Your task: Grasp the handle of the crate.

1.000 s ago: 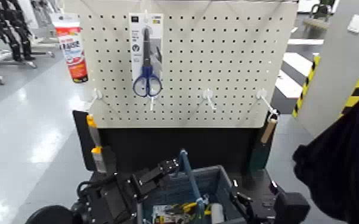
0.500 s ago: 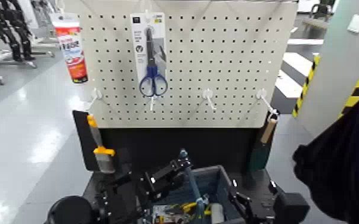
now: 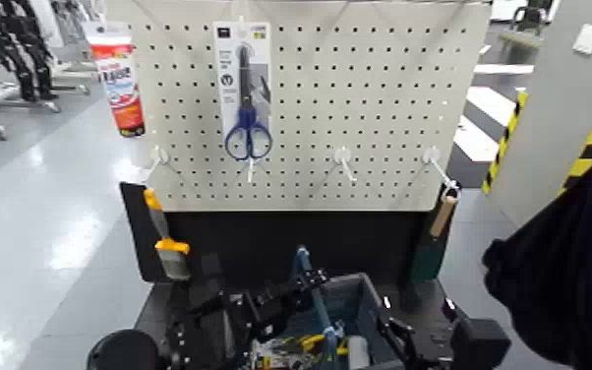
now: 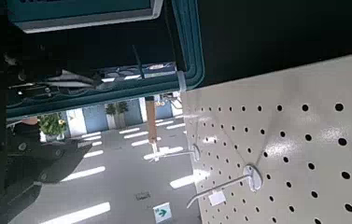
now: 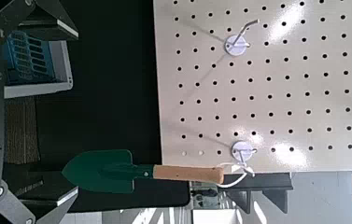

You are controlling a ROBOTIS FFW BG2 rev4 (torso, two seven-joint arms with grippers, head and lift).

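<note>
a: at the bottom of the head view, around six o'clock, the crate [image 3: 354, 305] sits below the pegboard [image 3: 359, 108], and its handle [image 3: 312, 290] stands up as a thin teal bar over the rim.

b: is it grasped?

a: i judge not quite. the left gripper [image 3: 305, 288] reaches in from eight o'clock, its tip right at the handle's upper part. whether the fingers touch or enclose the bar, i cannot tell, nor how wide they stand. the left wrist view shows the crate's teal rim [image 4: 188, 56], the pegboard and a dark gripper finger, but doesn't settle it.

b: so what's left?

a: probably closing on the bar and confirming the hold.

b: the other arm?

a: the right gripper [image 3: 398, 339] waits low at five o'clock, beside the crate; its opening i cannot tell either.

b: any writing?

a: the scissors [image 3: 246, 133] hang in a card pack with small print, unreadable. the red-and-white tube [image 3: 118, 74] at ten o'clock carries bold lettering i can't make out. the trowel [image 5: 146, 173] shows no label.
</note>
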